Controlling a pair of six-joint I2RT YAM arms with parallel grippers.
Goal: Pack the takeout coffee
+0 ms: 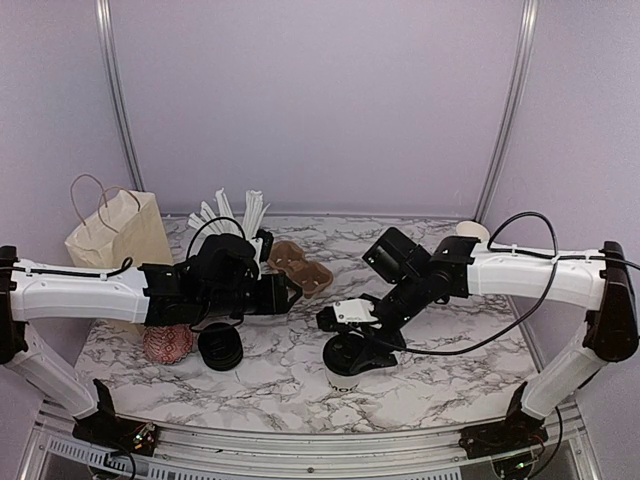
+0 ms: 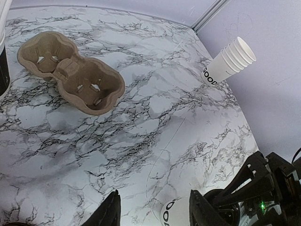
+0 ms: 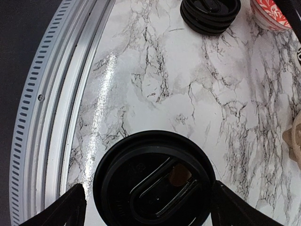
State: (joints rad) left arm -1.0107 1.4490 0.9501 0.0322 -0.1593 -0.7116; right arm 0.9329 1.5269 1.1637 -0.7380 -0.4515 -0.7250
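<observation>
Marble-veined white covers the table (image 1: 270, 385), with both arms reaching in over it. A tan paper bag (image 1: 115, 235) with cord handles stands at the far left. A brown pulp carrier (image 2: 70, 73) with two hollows lies near the middle, both hollows bare.

The left gripper (image 2: 154, 209) hovers above the marble short of the carrier, its fingers (image 2: 109, 212) partly spread around nothing.

The right gripper (image 3: 153, 202) hangs over the takeout coffee (image 3: 153, 181), a white cup with a black lid standing at the near edge, right of centre. Its fingers (image 3: 66, 207) are spread wide, one on each side of the lid, and neither visibly presses it.

A stack of unlidded white cups (image 2: 229, 61) sits by the far right wall. A pile of black lids (image 1: 220, 350) rests near the left front, just beside a red-patterned bowl (image 1: 168, 343).
</observation>
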